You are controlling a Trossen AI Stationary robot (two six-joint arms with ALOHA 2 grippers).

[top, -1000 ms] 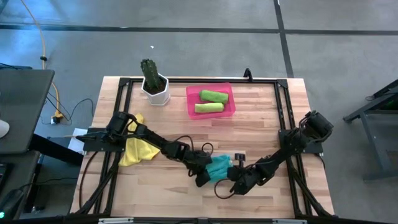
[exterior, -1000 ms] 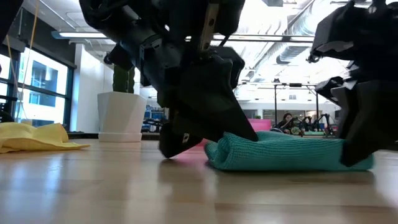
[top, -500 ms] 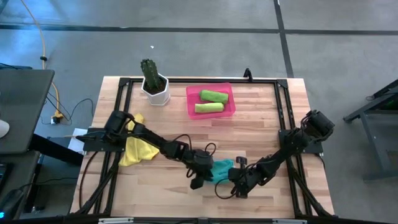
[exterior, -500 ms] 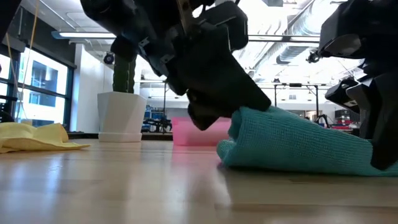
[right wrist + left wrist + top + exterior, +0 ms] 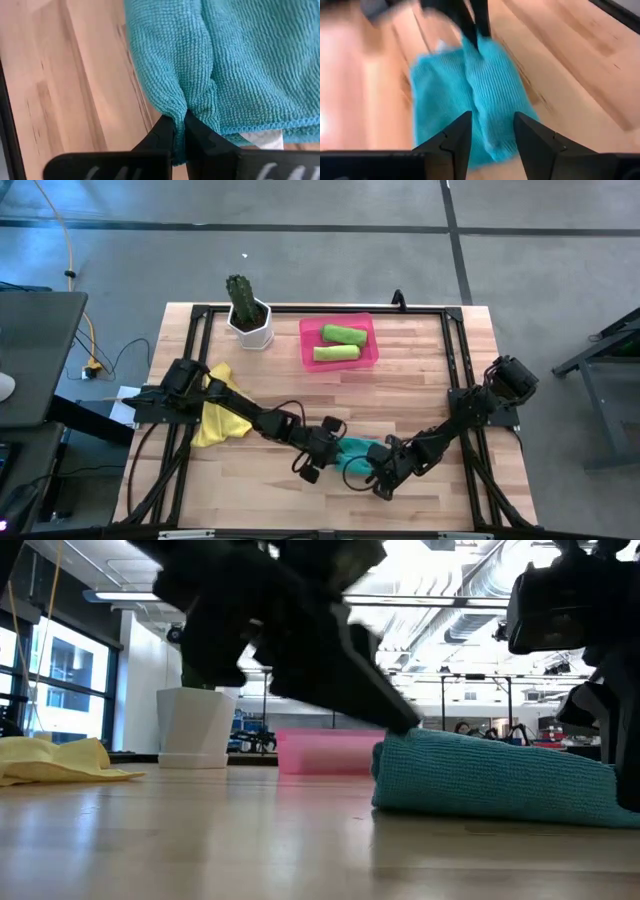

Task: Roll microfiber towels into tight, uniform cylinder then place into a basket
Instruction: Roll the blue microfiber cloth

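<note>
- Near edge: teal towel (image 5: 352, 456) lies folded, not yet a roll, between both grippers.
- Right gripper (image 5: 179, 131) clenched on a pinched fold at the towel's end.
- Left gripper (image 5: 490, 131) with fingers parted, poised just over the other end, gripping nothing.
- Risk: with one end free, a pull by the right arm may drag or unfold the cloth; roll turns out loose, uneven.
- Mid-left: yellow towel (image 5: 218, 418) crumpled, unrolled.
- Far: pink basket (image 5: 307, 340) holds two lime rolls (image 5: 342, 344).

teal towel (image 5: 470, 100) folded on table (image 5: 570, 65) | left gripper (image 5: 492, 132) fingers (image 5: 455, 142) apart over it
</note>
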